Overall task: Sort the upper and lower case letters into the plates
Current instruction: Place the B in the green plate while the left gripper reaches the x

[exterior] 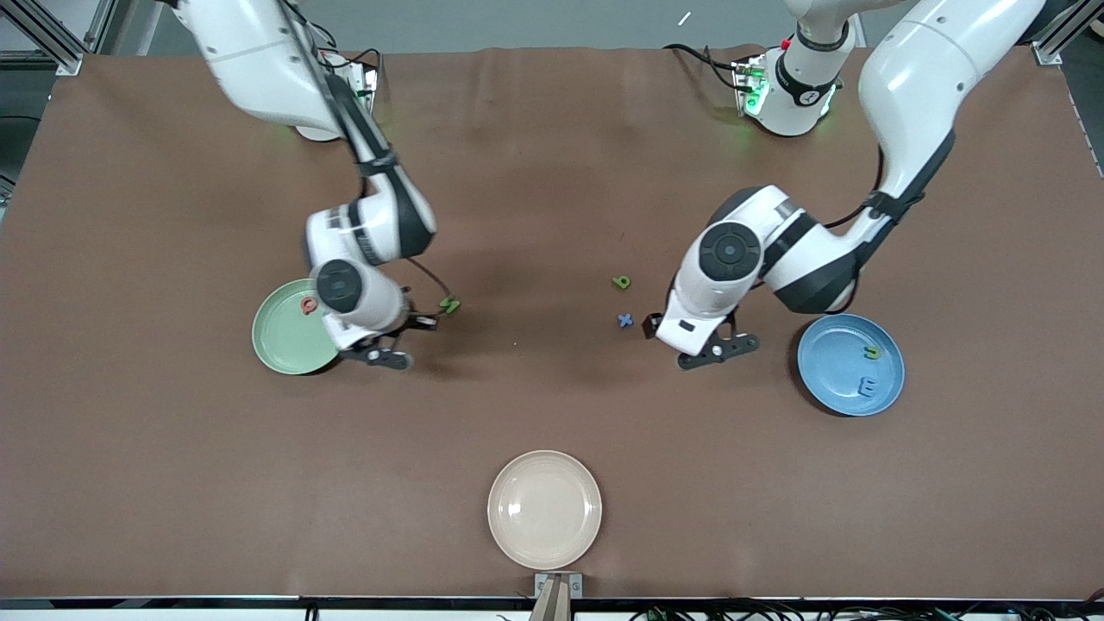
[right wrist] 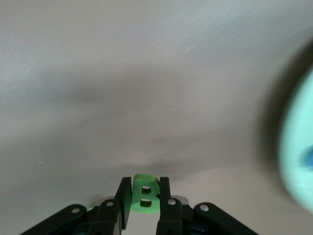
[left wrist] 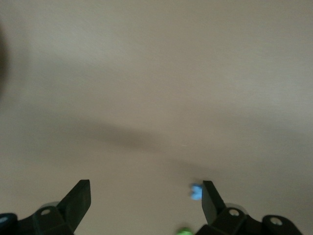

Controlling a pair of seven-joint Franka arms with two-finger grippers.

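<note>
**Green letter clamped beside the mint plate**

A green letter (right wrist: 145, 196) is clamped between the fingers of the right end effector (right wrist: 145, 201), just beside the mint green plate (exterior: 280, 332), where a red letter (exterior: 309, 304) is seen. The left end effector (left wrist: 145, 198) is held with fingers spread over the table (exterior: 552, 414); a blue letter (exterior: 625, 320) and another green letter (exterior: 621, 282) lie close by, with the blue plate (exterior: 841, 379) toward the left arm's end.

Brown table (exterior: 552, 172) – grey floor (exterior: 517, 21) above it, aluminium framing (exterior: 52, 34) at corners.
</note>
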